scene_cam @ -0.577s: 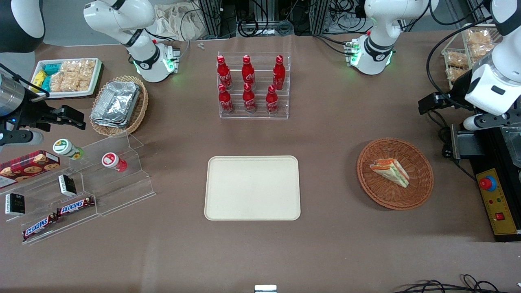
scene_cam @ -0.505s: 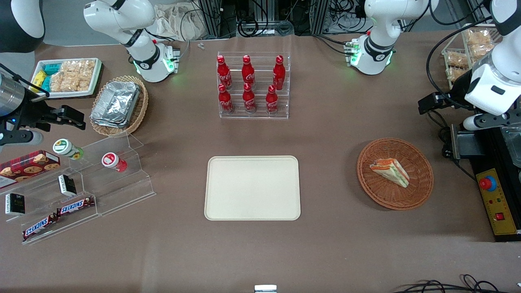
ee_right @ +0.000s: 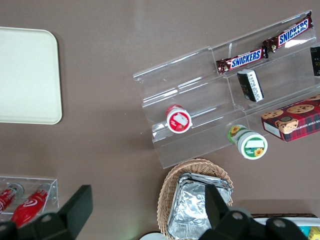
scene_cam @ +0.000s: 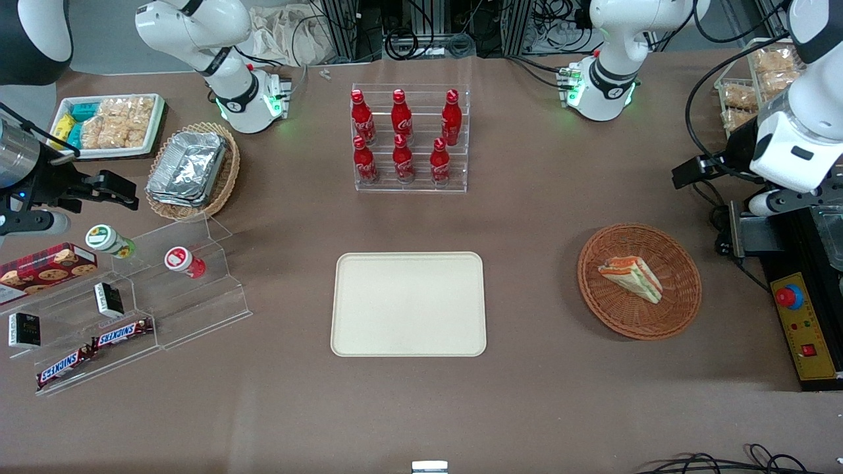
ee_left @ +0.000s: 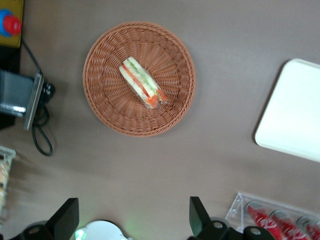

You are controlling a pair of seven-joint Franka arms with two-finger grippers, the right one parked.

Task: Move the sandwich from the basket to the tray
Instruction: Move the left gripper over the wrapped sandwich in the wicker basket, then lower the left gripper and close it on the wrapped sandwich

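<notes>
The sandwich point(scene_cam: 632, 276), a white wedge with orange-red and green layers, lies in the round reddish-brown basket point(scene_cam: 678, 309). The empty cream tray point(scene_cam: 408, 304) sits beside the basket, toward the parked arm's end. My left gripper point(scene_cam: 688, 172) hangs high above the table, farther from the front camera than the basket, and holds nothing. In the left wrist view the gripper point(ee_left: 132, 220) is open wide, apart from the sandwich point(ee_left: 143, 90), the basket point(ee_left: 107, 107) and the tray's corner point(ee_left: 295, 115).
A clear rack of red bottles point(scene_cam: 409, 138) stands farther back than the tray. A black and yellow control box with a red button point(scene_cam: 800, 322) lies beside the basket. A clear stepped shelf of snacks point(scene_cam: 164, 289) and a tan basket of foil containers point(scene_cam: 191, 168) lie toward the parked arm's end.
The left arm has shifted slightly, its gripper hardly moving. The sandwich, basket and tray have not moved.
</notes>
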